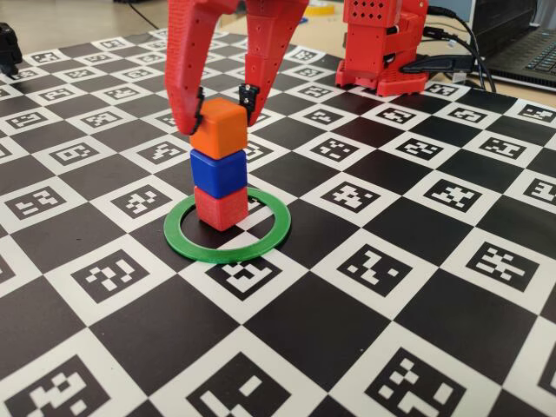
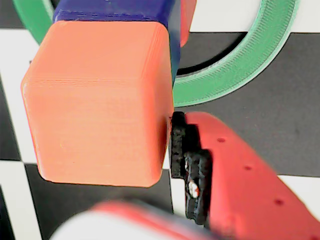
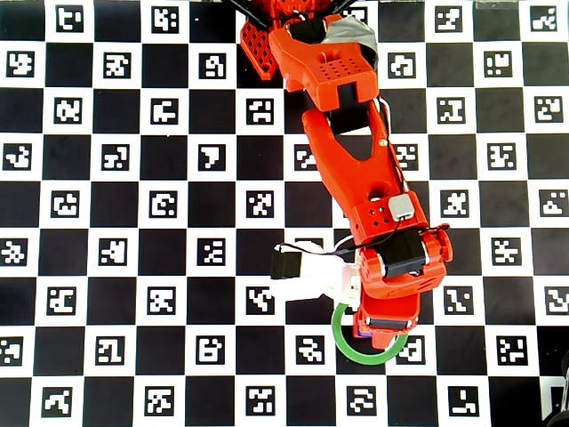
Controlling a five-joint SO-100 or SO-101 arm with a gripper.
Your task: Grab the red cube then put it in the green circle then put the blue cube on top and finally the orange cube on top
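Observation:
The red cube (image 1: 221, 208) stands inside the green circle (image 1: 200, 248), with the blue cube (image 1: 219, 176) on it and the orange cube (image 1: 219, 130) on top, turned a little against the blue one. My red gripper (image 1: 221, 111) comes down from above and is shut on the orange cube's upper part, one finger on each side. In the wrist view the orange cube (image 2: 100, 100) fills the left half, and a black finger pad (image 2: 179, 142) touches its right edge. The other finger is hidden there. From overhead the arm covers the stack; only part of the green circle (image 3: 342, 342) shows.
Most of the table is a black-and-white checkerboard mat (image 1: 391, 261) with printed markers. The arm's red base (image 1: 382, 43) stands at the back, with cables and a laptop (image 1: 521, 43) behind it to the right. A black object (image 1: 9, 48) sits at the far left edge.

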